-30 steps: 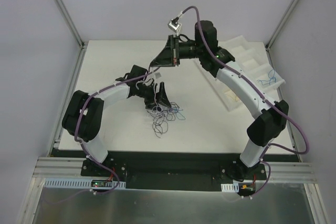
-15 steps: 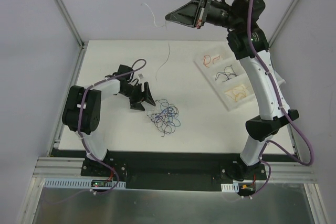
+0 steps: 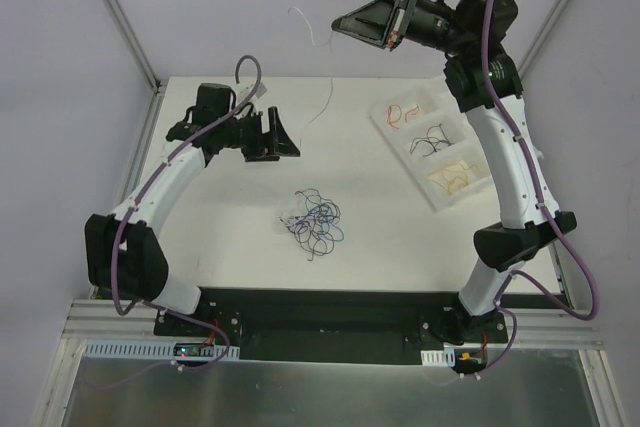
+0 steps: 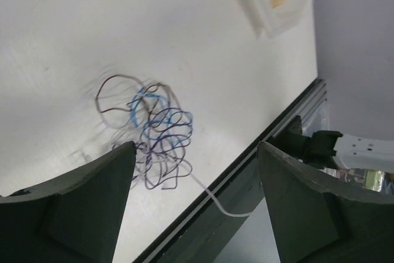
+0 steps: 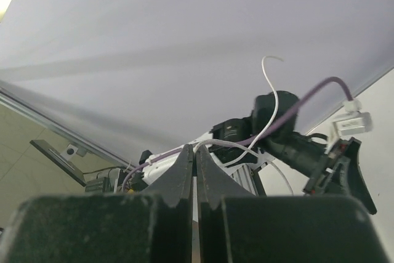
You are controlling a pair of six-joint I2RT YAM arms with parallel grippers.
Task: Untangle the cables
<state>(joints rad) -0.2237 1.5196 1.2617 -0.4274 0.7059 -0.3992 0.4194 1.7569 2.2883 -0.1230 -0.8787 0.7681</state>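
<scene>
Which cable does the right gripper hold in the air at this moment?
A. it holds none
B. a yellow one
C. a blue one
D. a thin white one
D: the right gripper is raised high with its fingers closed on a thin white cable that hangs from it, while the coloured tangle lies on the table.

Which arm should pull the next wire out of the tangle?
Left. The left gripper is open and empty, with the wire tangle framed in its wrist view. The right gripper is raised high, shut on the white cable.
</scene>
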